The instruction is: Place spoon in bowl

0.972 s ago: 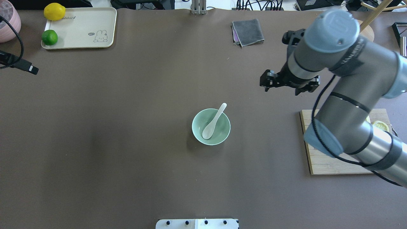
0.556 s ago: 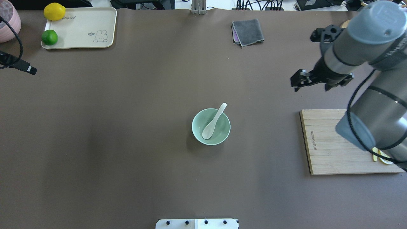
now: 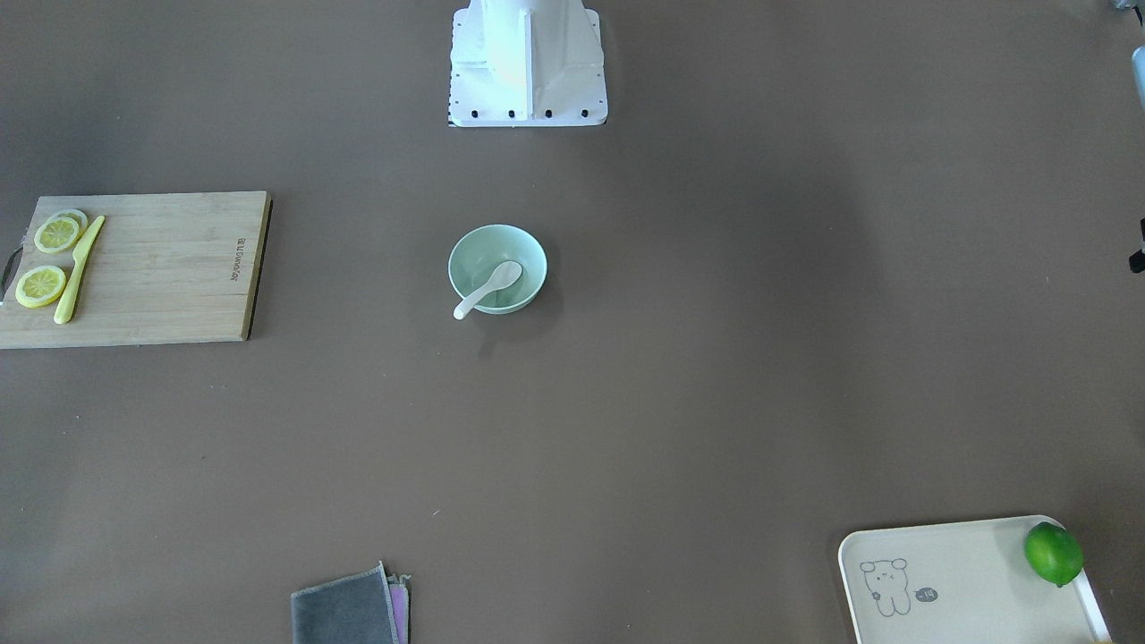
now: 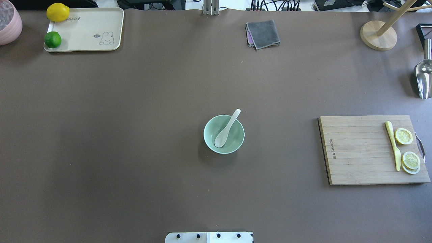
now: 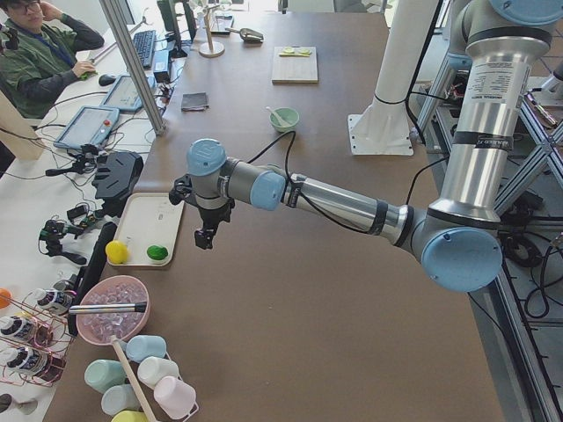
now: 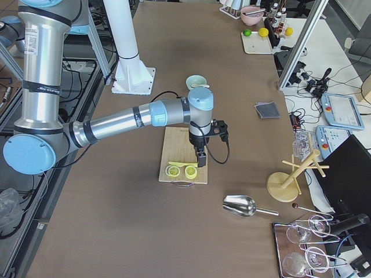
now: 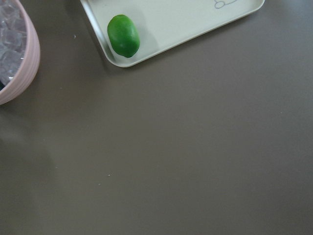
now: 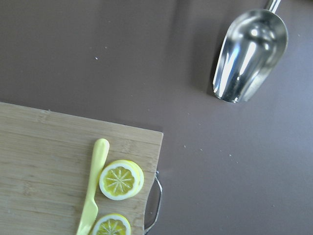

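Lying in the bowl (image 4: pixel 208 135), the spoon (image 4: pixel 227 129) is pointing its handle toward 1 o'clock; right pincer (image 6: pixel 201 159) at 3, left pincer (image 5: pixel 205 239) at 10 are hanging well apart, left one open, openness of the right impossible to tell

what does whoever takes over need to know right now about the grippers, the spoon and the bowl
Left gripper: beside the tray, far from the bowl; open.
Right gripper: over the cutting board; open or shut cannot be told.
Spoon: scoop inside the bowl at mid-table, handle leaning over the rim, nothing touching it.
Done: spoon is in the bowl.
Left: nothing visible for this task.
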You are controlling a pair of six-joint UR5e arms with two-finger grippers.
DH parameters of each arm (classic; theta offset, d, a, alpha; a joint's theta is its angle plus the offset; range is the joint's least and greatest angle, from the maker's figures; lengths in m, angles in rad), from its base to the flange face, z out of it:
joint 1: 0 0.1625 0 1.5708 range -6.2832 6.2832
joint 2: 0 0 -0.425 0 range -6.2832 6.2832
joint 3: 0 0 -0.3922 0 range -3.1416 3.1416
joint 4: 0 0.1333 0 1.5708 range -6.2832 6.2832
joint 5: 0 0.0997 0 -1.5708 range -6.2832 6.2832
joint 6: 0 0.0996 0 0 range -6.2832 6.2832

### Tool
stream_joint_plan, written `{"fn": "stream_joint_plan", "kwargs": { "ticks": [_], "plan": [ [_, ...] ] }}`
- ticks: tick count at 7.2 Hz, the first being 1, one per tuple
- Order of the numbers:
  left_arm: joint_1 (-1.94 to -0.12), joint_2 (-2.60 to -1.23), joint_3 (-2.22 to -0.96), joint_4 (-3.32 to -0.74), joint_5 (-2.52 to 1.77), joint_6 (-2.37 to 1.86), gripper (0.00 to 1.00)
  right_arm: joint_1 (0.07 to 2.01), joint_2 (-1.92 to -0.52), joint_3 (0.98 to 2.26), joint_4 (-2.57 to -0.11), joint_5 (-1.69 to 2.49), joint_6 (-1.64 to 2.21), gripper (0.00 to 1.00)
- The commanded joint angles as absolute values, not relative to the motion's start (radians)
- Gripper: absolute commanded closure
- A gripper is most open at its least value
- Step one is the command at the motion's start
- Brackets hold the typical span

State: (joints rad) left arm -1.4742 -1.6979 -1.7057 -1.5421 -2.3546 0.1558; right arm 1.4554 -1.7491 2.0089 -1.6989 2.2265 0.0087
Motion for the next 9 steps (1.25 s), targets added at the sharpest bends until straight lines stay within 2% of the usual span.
{"fn": "stream_joint_plan", "kwargs": {
  "ticks": [1,5,9],
  "plan": [
    [-1.493,-1.588,-1.691,-1.517,-2.35,0.198,0.02,1.578,-1.857,2.01,-1.694,2.264,-0.032,0.0],
    [-1.529,-1.468,-1.692,-1.572,-2.343,0.199,0.02,1.58,-1.901,1.97,-1.695,2.27,-0.026,0.0],
    [-1.534,-1.467,-1.756,-1.574,-2.332,0.202,0.02,1.58,-1.899,1.967,-1.694,2.296,-0.026,0.0]
  ]
}}
